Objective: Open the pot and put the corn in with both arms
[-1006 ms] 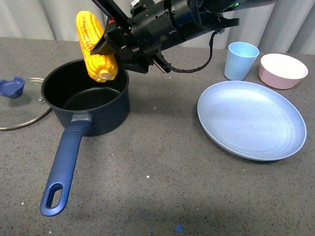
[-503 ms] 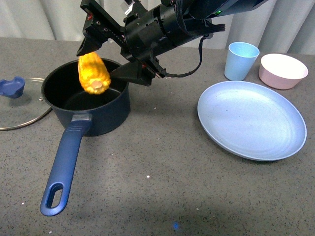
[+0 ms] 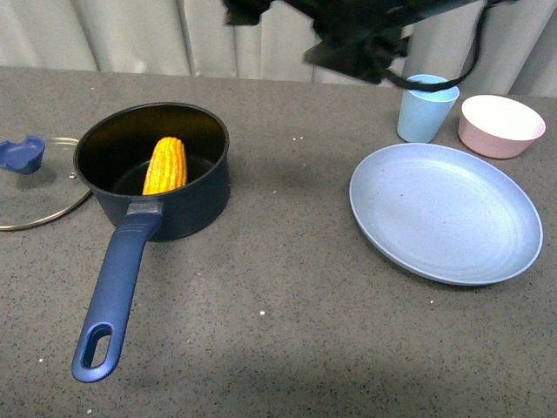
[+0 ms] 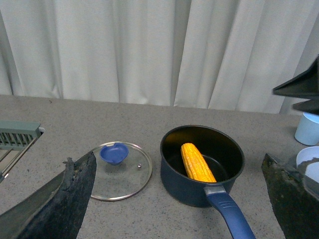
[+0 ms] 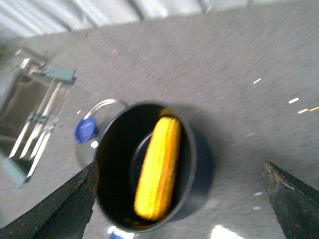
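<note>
The navy pot [image 3: 198,202] stands uncovered at the left, its long blue handle [image 3: 117,287] pointing toward me. The yellow corn [image 3: 165,165] lies inside it, leaning against the wall. In the left wrist view, pot [image 4: 174,174] and corn [image 4: 198,162] sit ahead of my open left gripper [image 4: 179,164], which holds nothing. My right gripper [image 5: 180,167] hangs open and empty to the right of the pot [image 5: 191,144] and the corn [image 5: 157,169]. Only my right arm [image 3: 357,30] shows in the front view, at the top edge.
The glass lid [image 3: 39,205] with a blue knob [image 3: 22,154] lies flat left of the pot. A blue plate [image 3: 444,212], a blue cup [image 3: 426,106] and a pink bowl [image 3: 500,124] stand at the right. A metal rack [image 5: 35,114] sits beyond the lid.
My right gripper opened and let go of the corn, which dropped into the pot. The right arm then rose and pulled back to the right.
</note>
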Available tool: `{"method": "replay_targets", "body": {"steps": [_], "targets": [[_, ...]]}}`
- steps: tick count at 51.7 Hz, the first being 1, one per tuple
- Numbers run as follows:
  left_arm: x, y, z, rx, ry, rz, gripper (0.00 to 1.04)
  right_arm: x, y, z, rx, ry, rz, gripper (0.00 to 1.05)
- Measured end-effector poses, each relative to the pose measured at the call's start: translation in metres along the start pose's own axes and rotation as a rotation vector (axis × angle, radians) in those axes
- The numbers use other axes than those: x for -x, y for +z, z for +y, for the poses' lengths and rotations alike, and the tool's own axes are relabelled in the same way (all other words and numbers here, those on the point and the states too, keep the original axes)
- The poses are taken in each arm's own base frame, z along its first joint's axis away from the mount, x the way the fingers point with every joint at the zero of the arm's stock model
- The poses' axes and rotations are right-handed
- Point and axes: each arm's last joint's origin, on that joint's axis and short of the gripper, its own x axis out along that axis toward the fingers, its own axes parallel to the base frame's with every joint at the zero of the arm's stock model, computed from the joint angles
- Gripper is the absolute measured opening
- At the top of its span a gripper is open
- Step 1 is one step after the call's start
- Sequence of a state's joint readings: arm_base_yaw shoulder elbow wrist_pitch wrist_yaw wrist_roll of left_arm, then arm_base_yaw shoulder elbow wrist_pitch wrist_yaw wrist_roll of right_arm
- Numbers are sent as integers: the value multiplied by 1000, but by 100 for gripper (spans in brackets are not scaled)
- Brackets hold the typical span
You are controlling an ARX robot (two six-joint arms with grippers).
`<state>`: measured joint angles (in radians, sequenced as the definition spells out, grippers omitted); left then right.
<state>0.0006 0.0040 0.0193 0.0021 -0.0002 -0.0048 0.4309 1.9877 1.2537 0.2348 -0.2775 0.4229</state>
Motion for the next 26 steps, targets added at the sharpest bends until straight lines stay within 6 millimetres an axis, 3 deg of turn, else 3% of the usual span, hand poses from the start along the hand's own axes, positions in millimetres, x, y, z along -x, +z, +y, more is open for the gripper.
{"method": "replay_targets", "body": {"steps": [5, 8, 12, 26], "targets": [[0, 0, 0, 0, 0, 0, 98, 34, 1, -8, 96, -136, -124, 96], [0, 0, 0, 0, 0, 0, 98, 69, -5, -21, 150, -275, -228, 96], [0, 0, 0, 0, 0, 0, 98, 96, -12, -29, 214, -417, -324, 96], [0, 0, 0, 0, 0, 0, 98, 173, -52, -41, 241, -687, -453, 96]]}}
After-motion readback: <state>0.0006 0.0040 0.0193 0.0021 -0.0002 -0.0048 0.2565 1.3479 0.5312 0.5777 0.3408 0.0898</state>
